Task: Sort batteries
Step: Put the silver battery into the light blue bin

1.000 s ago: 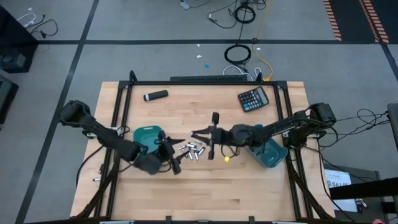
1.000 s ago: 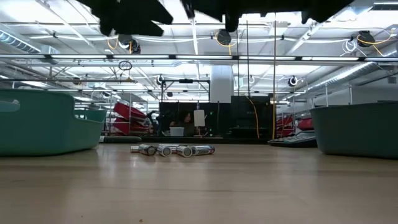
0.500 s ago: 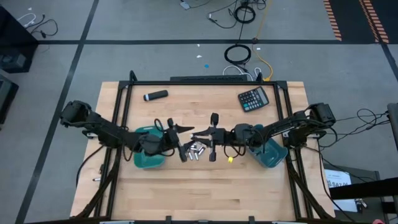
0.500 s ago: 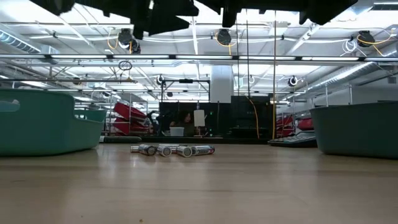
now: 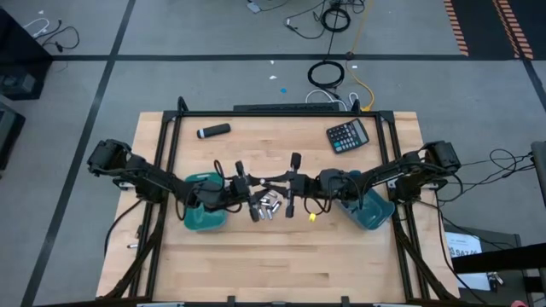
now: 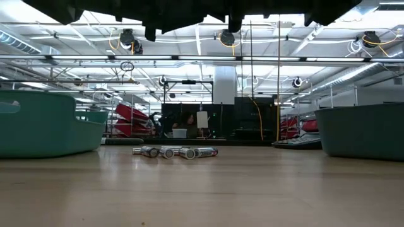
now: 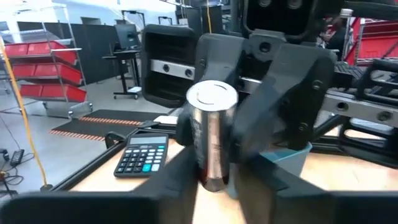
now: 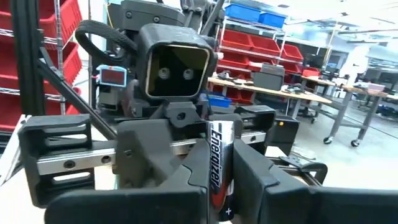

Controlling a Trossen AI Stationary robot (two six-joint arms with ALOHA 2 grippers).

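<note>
Several silvery batteries lie on their sides in a small pile mid-table, also seen in the low view. My left gripper and my right gripper meet tip to tip in the air just beyond the pile. The left wrist view shows a silver battery upright between my left gripper's fingers. The right wrist view shows an Energizer battery between my right gripper's fingers. Each wrist view shows only one battery; whether it is the same one, I cannot tell. My left gripper is closing its two fingers on the silver battery's lower part, coming level from the table's left. The battery stands upright, flat end up, lifted clear of the table. My right gripper pinches the Energizer battery at its lower half between the two fingers, coming level from the table's right. The battery stands upright across the fingers, clear of the table, with the left gripper's body right behind it.
One teal bin sits under my left arm, another under my right arm. A black calculator and a black-and-grey marker-like cylinder lie near the far edge. A small yellow bit hangs from my right arm, right of the pile.
My left gripper has swung from the near-left side of the pile toward the far edge and to the right, rising in the low view, until it meets my right gripper. My right gripper has stayed in place. The pile on the table has not moved.
</note>
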